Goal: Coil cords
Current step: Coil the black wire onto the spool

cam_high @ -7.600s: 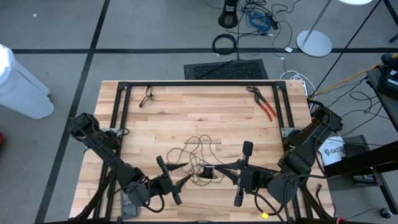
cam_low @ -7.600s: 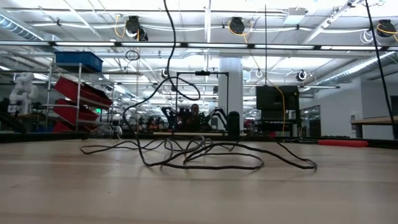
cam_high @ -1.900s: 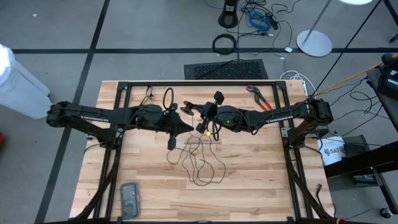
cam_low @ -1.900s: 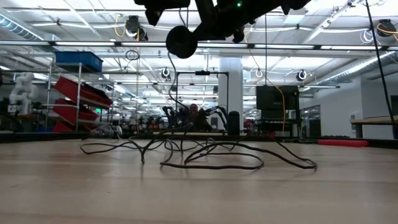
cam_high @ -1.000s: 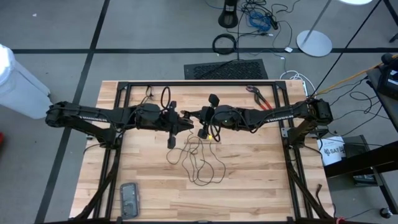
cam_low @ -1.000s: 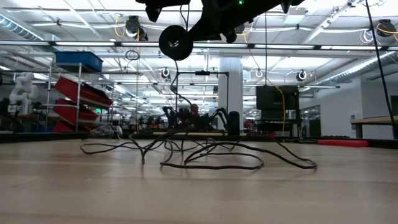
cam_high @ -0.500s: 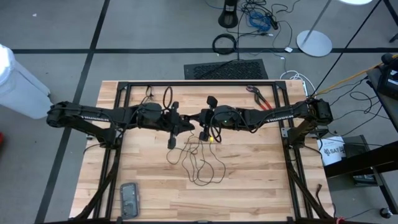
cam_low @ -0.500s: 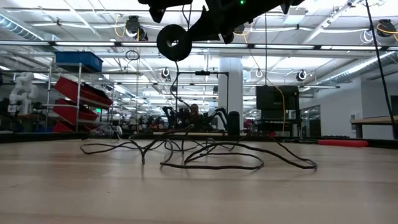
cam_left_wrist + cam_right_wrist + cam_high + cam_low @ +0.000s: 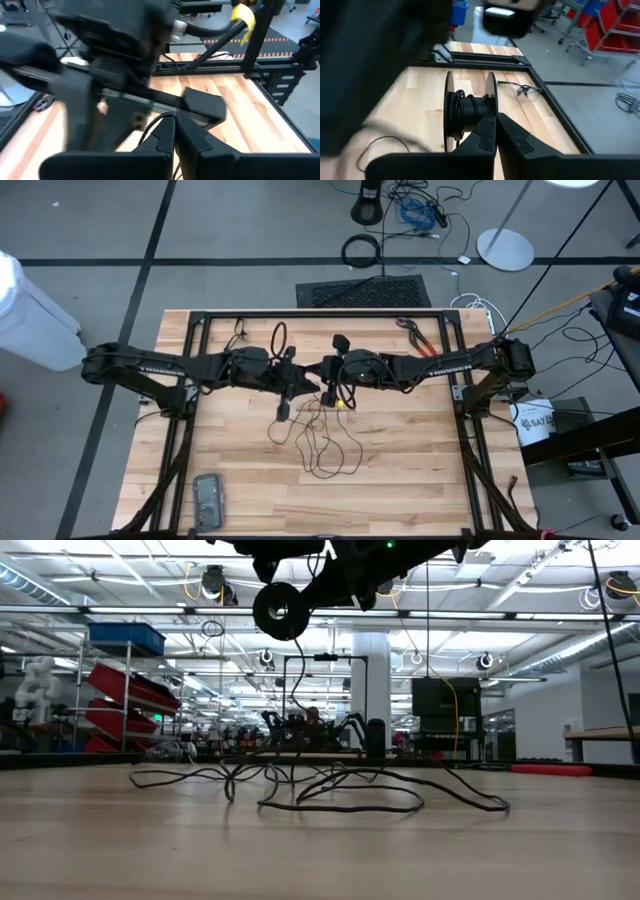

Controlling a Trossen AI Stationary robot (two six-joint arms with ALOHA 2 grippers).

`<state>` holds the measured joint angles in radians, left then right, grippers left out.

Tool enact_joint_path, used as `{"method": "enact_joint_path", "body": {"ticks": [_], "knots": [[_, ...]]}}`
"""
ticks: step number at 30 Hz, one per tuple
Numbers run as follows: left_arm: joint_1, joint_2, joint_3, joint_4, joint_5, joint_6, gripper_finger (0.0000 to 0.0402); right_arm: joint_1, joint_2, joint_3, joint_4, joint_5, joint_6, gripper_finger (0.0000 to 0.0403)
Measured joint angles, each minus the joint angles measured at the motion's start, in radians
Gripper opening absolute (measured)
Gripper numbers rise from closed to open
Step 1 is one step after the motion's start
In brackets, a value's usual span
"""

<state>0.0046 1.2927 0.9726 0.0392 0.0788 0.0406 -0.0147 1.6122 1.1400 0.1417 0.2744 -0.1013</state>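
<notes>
1. Overhead, the table point(image 9: 240, 480) carries both arms stretched toward each other near its far edge, and they cover much of what lies under them — where the two grippers meet is hard to read.
2. Left gripper point(image 9: 312, 386) is closed, its fingers pressed together in its wrist view; whether a strand runs between them cannot be told.
3. Right gripper point(image 9: 322, 376) is closed too, with a black spool point(image 9: 469, 111) just beyond its fingertips.
4. That spool is upright on its flanges, a few dark turns on its core, its lower part cut off by the fingers point(image 9: 485, 137).
5. Thin and black, the cord point(image 9: 322, 442) lies in loose, tangled loops around the table's middle, rising toward the grippers — its end piece cannot be made out.
</notes>
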Motion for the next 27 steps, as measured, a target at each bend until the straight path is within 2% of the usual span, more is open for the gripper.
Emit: {"method": "enact_joint_path", "body": {"ticks": [5,14,27], "knots": [[0.022,-0.037,0.000,-0.044,-0.005,0.000,0.0013,0.000,0.000,0.000,0.000,-0.068,-0.019,0.0000],[0.035,-0.115,0.002,-0.222,-0.092,0.023,0.0013,0.000,0.000,0.001,-0.052,-0.100,-0.021,0.0000],[0.034,-0.204,0.002,-0.441,-0.090,0.022,0.0013,0.032,0.000,0.136,-0.314,-0.151,-0.016,0.0000]]}}
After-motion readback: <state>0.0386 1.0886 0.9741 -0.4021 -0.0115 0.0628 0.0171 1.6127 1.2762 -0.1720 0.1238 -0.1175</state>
